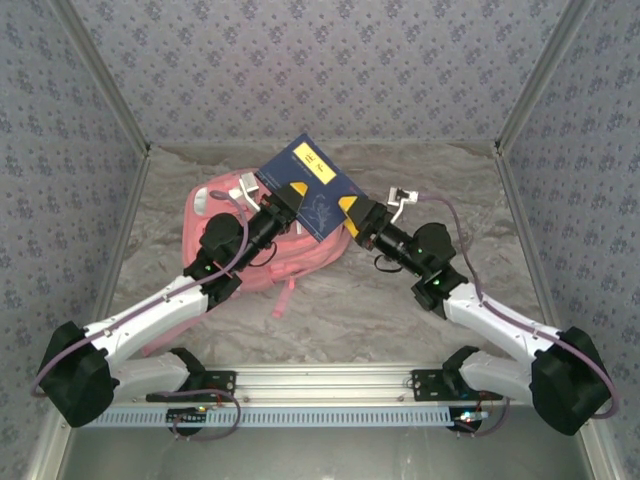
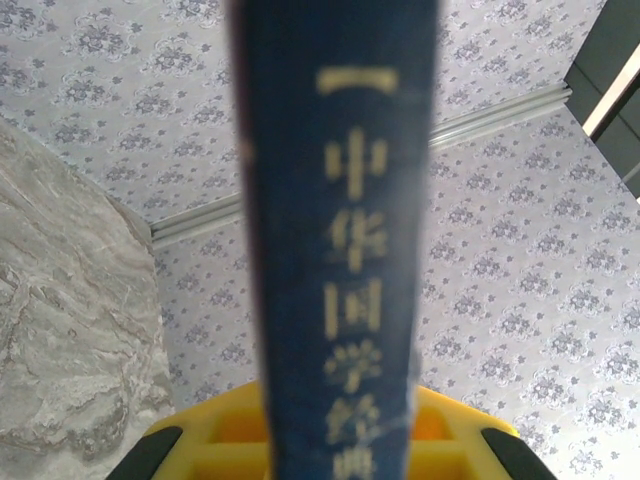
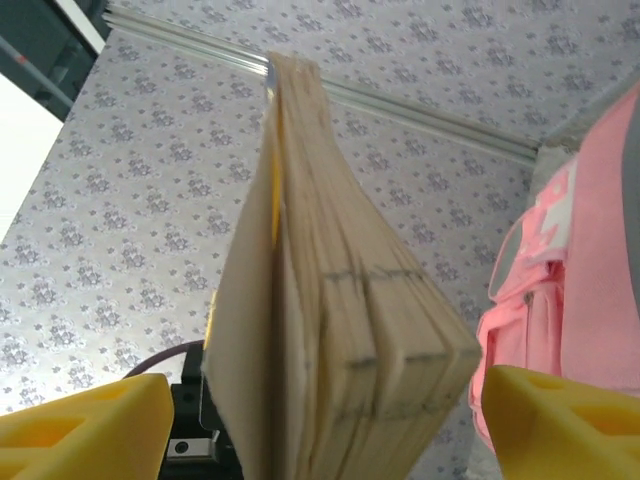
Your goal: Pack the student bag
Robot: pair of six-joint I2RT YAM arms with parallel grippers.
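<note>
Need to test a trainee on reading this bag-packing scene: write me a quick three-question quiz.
1. True or false: the right tool is clamped on the blue book.
2. What holds the book up? A: the left tool. B: the right tool. C: nothing, it lies flat on the table.
3. Fill in: in the top view, the pink thing beneath the book is the ____.

Key
1. False. Its fingers stand apart on either side of the page edge.
2. A
3. student bag
</note>
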